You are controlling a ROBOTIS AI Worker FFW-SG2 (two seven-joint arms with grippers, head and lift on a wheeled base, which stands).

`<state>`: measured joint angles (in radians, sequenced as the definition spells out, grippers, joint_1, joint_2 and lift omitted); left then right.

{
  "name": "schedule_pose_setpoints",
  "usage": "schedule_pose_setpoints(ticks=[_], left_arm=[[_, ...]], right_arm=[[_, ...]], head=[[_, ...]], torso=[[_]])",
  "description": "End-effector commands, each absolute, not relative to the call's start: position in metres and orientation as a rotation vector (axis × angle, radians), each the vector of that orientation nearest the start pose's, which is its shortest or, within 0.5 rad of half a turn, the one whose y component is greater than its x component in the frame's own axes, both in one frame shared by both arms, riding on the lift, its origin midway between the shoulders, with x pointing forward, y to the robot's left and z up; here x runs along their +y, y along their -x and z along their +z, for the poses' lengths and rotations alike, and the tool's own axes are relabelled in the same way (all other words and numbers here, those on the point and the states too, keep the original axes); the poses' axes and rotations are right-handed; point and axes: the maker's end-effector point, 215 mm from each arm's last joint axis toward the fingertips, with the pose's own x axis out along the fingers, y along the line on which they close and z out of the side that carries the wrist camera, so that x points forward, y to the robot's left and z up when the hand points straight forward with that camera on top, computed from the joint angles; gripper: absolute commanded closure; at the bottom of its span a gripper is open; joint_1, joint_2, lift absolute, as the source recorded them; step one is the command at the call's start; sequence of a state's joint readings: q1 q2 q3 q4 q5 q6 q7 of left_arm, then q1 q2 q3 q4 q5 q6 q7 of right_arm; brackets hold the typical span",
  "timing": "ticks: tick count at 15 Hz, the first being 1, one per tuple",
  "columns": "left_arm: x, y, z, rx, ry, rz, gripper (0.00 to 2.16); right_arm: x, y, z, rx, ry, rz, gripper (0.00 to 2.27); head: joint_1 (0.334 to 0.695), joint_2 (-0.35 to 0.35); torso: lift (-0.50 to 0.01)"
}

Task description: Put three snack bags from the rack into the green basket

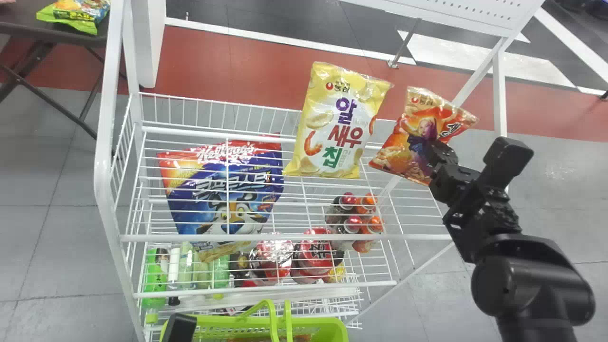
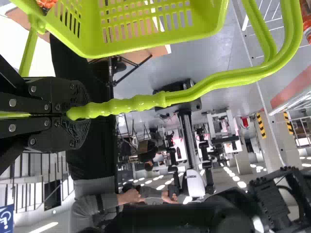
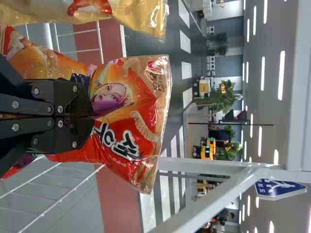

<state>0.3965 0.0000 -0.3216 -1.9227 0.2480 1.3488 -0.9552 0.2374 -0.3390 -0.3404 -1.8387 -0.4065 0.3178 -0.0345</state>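
At the rack's right end, my right gripper is closed on an orange-red snack bag; in the right wrist view the gripper pinches the middle of that bag. A yellow shrimp chip bag stands on the rack just left of it, and a blue cereal-type bag lies farther left. The green basket is at the bottom, in front of the rack. Near its left end is my left gripper; in the left wrist view the gripper is shut on the handle of the basket.
Cups and bottles stand on the lower shelf under the wire top. White posts frame the rack on both sides. A dark table with another snack bag is at the far left.
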Motion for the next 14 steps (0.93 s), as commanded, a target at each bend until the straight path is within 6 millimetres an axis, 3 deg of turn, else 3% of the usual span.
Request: schedule_pose_setpoints(ticks=[1, 5, 7, 9, 12, 14], left_arm=[[-0.107, -0.13, -0.469, 1.285, 0.801, -1.278, 1.49], [-0.108, -0.13, -0.468, 1.282, 0.803, -1.28, 1.49], [-0.108, -0.132, -0.466, 1.273, 0.808, -1.282, 1.49], [-0.108, -0.133, -0.467, 1.268, 0.807, -1.282, 1.49], [-0.109, -0.135, -0.467, 1.257, 0.802, -1.281, 1.49], [-0.109, -0.137, -0.468, 1.252, 0.798, -1.279, 1.49]], right_arm=[[-0.482, -0.496, -0.323, 0.157, -0.018, -0.257, 2.11], [-0.455, -0.462, -0.313, 0.21, -0.042, -0.197, 2.11], [-0.432, -0.439, -0.339, 0.357, -0.08, -0.147, 2.11], [-0.406, -0.423, -0.344, 0.386, -0.101, -0.064, 2.11], [-0.361, -0.399, -0.376, 0.508, -0.147, 0.081, 2.13], [-0.346, -0.378, -0.399, 0.587, -0.179, 0.136, 2.13]], head=[[0.695, -0.35], [0.695, -0.35], [0.695, -0.35], [0.695, -0.35], [0.695, -0.35], [0.695, -0.35]], torso=[[0.0], [0.0], [0.0], [0.0], [0.0], [0.0]])
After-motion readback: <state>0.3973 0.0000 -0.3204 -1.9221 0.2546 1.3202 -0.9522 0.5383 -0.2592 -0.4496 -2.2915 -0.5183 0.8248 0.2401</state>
